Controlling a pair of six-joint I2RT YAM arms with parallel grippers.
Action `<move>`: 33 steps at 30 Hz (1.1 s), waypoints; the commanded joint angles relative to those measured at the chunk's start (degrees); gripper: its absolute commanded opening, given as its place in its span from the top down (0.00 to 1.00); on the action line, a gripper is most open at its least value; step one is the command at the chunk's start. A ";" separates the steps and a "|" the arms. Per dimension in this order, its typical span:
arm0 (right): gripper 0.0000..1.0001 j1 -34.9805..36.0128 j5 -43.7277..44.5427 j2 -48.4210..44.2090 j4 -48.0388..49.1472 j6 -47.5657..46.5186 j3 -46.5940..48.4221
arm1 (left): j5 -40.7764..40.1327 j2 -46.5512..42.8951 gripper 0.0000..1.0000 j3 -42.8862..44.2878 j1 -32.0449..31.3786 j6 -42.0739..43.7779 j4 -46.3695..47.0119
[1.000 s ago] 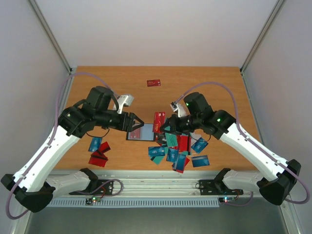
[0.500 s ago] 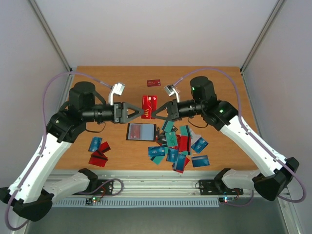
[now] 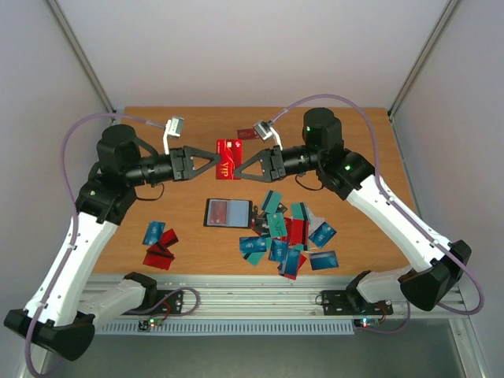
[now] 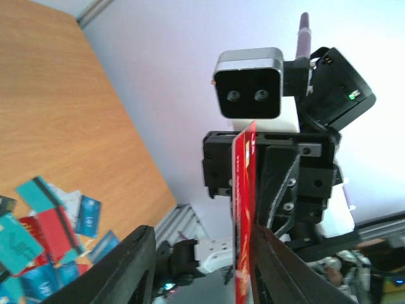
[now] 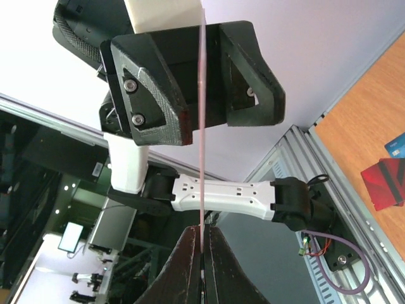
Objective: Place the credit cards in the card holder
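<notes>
I am clamping my right gripper (image 3: 239,167) on one red card (image 3: 227,159), held in the air. My left gripper (image 3: 214,162) is straddling its opposite edge, jaws apart. One card holder (image 3: 228,213) is lying open on the table (image 3: 354,142), well apart from both grippers. The other cards (image 3: 287,236) are overlapping and cannot be counted.

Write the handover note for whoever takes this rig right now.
Right claw: shut on a red card, up off the table.
Left claw: open, jaws either side of that card.
Card holder: flat on the table below them.
Loose cards: pile on the right, small group on the left.
Done: unclear if any card is in.
Left: this card, then the loose ones.
</notes>
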 commanded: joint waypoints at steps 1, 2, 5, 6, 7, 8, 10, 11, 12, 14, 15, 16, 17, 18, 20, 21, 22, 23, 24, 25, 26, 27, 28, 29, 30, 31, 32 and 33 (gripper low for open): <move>0.99 -0.25 -3.01 1.41 1.82 0.11 1.66 | 5.44 -0.86 0.60 -2.74 0.47 -4.57 11.96; 0.99 -0.24 -3.21 1.67 1.83 0.09 1.82 | 6.19 -0.82 0.62 -3.40 0.41 -5.53 14.09; 0.99 -0.28 -3.79 2.63 1.65 0.10 2.51 | 7.57 -0.48 0.68 -4.11 0.46 -7.25 16.31; 0.99 -0.24 -3.94 2.90 1.53 0.02 2.78 | 7.88 -0.46 0.71 -4.16 0.43 -7.24 16.42; 0.99 -0.28 -3.98 3.10 1.16 -0.24 3.15 | 8.10 -0.45 0.74 -4.17 0.44 -7.10 16.39; 0.99 -0.31 -3.99 3.29 0.74 -0.52 3.47 | 8.30 -0.50 0.77 -4.25 0.43 -6.98 16.38; 0.99 -0.29 -4.13 3.78 -0.05 -1.05 4.17 | 8.61 -0.50 0.83 -4.55 0.48 -6.75 16.26; 0.99 -0.29 -4.28 4.04 -0.35 -1.24 4.46 | 8.63 -0.58 0.85 -4.73 0.42 -6.72 16.30; 0.99 -0.28 -4.38 4.23 -0.84 -1.49 4.83 | 8.59 -0.71 0.88 -5.03 0.41 -6.63 16.35; 0.99 -0.24 -4.27 4.51 -1.36 -1.86 5.26 | 8.31 -0.88 0.97 -5.42 0.48 -6.55 16.34; 0.99 -0.27 -4.27 4.63 -1.55 -2.13 5.42 | 8.14 -0.97 0.99 -5.60 0.43 -6.53 16.31; 0.99 -0.25 -4.07 4.77 -1.86 -2.29 5.67 | 7.84 -1.13 1.00 -5.80 0.43 -6.49 16.05; 0.97 -0.29 -3.84 4.94 -2.42 -2.54 5.93 | 7.52 -1.19 1.00 -6.03 0.45 -6.31 15.55; 0.93 -0.29 -3.26 5.17 -4.04 -3.17 6.41 | 6.38 -1.27 1.00 -6.19 0.46 -6.08 14.61; 0.75 -0.27 -0.84 5.55 -9.10 -5.83 7.45 | 3.60 -0.82 1.00 -5.56 0.52 -3.69 9.44; 0.63 -0.31 1.12 5.66 -12.02 -7.39 7.71 | 1.63 -0.40 1.00 -4.98 0.54 -2.00 6.06; 0.55 -0.25 3.33 5.77 -15.36 -9.06 7.96 | -0.41 0.09 1.00 -4.50 0.55 1.19 2.45; 0.52 -0.25 6.85 5.96 -18.78 -10.62 7.99 | -2.47 0.42 1.00 -4.61 0.53 3.66 -1.10; 0.51 -0.30 9.55 6.05 -21.38 -11.72 7.50 | -4.39 0.64 1.00 -5.11 0.57 5.31 -2.84; 0.51 -0.24 12.08 6.11 -23.41 -12.21 6.52 | -6.19 0.83 1.00 -6.14 0.56 7.55 -4.04; 0.50 -0.30 14.02 6.02 -24.19 -12.06 4.92 | -7.98 0.89 1.00 -7.41 0.63 8.57 -4.54; 0.50 -0.26 15.39 5.86 -24.34 -11.63 2.92 | -9.31 1.14 1.00 -9.04 0.64 9.65 -4.65; 0.51 -0.29 16.56 5.81 -24.11 -10.82 1.02 | -10.36 1.49 1.00 -10.54 0.63 10.17 -4.58; 0.51 -0.24 17.78 5.73 -23.70 -10.20 -1.08 | -11.11 1.97 1.00 -12.04 0.63 10.85 -4.37; 0.52 -0.26 18.72 5.76 -22.85 -9.59 -3.66 | -11.75 2.59 1.00 -13.62 0.63 11.37 -3.77; 0.52 -0.25 19.30 5.79 -21.76 -8.85 -5.43 | -12.32 3.26 1.00 -14.92 0.62 11.59 -3.23; 0.52 -0.25 19.72 5.91 -20.49 -7.94 -7.37 | -12.78 4.24 1.00 -16.31 0.65 12.18 -2.57; 0.53 -0.13 19.77 6.23 -18.94 -6.96 -8.97 | -13.30 5.07 1.00 -17.65 0.60 12.56 -1.73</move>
